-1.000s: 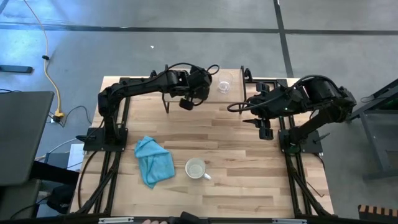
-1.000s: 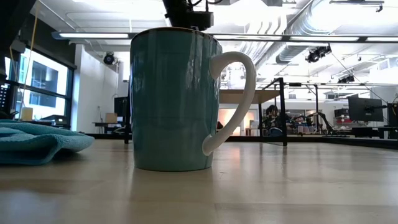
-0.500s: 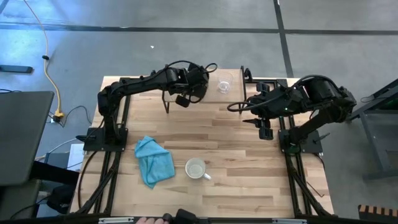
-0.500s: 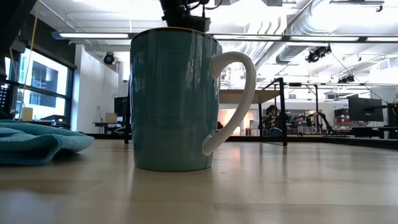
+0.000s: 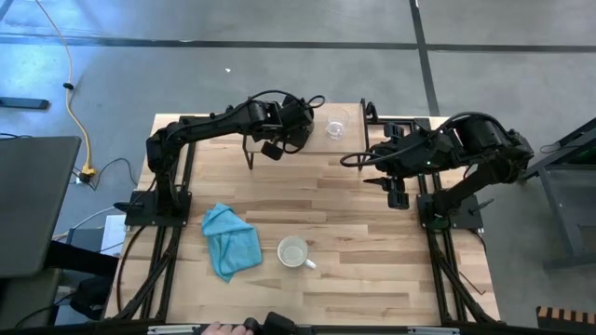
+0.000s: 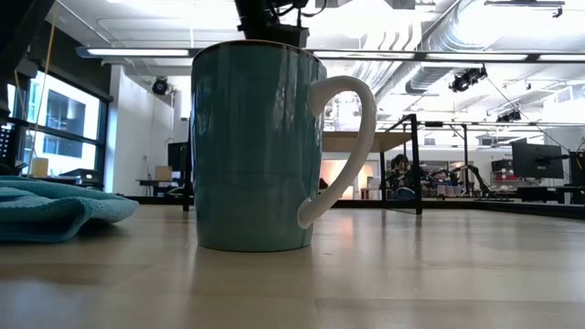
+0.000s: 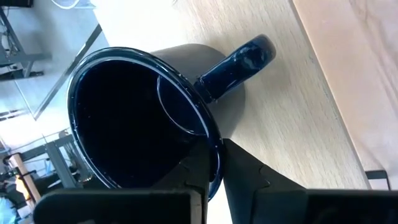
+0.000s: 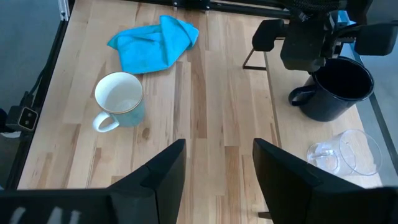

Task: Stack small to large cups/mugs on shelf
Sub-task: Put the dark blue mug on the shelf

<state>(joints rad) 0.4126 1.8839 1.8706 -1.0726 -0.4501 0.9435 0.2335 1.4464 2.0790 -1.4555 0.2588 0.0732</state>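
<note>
Fingers of our left gripper clamp the black mug's rim on the shelf, glass cup beside; our right gripper waits, spread apart.

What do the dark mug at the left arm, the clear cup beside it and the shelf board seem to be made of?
Dark mug: likely glazed ceramic; its rim and handle carry glossy highlights. The left gripper pinches its wall.
Clear cup: glass or clear plastic, hard to tell; the board shows through it.
Shelf: pale wood or wood-look laminate, matte, with fine straight grain.
</note>
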